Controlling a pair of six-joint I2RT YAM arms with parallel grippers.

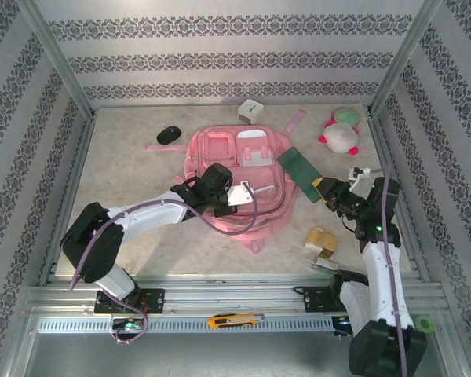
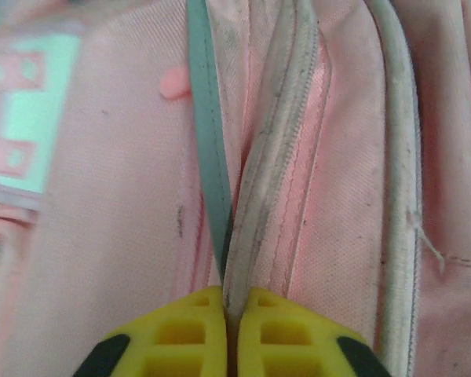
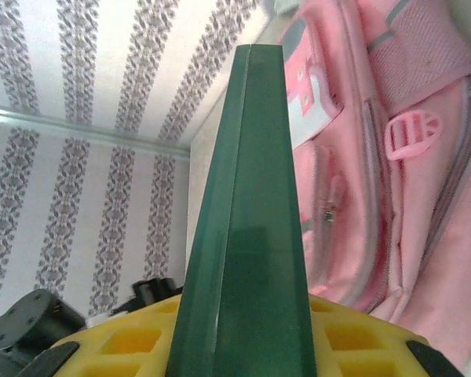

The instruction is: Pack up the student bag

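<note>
The pink student bag point(image 1: 208, 149) lies flat in the middle of the table, front pockets up. My left gripper point(image 1: 224, 200) is down on its lower middle. Up close, its yellow fingers point(image 2: 180, 330) are shut on the bag's pale zipper edge point(image 2: 259, 157), beside a grey-green strip point(image 2: 208, 141). My right gripper point(image 1: 322, 190) hovers at the bag's right side, shut on a flat dark green case point(image 1: 298, 169). The case point(image 3: 251, 196) rises between the yellow pads, with the bag point(image 3: 377, 181) just to its right.
A black mouse point(image 1: 169, 134) and a white box point(image 1: 250, 111) lie behind the bag. A plush toy point(image 1: 341, 132) sits at the back right. A tan block point(image 1: 322, 239) lies near the right arm. A box cutter point(image 1: 231, 320) rests on the front rail. Patterned walls surround the table.
</note>
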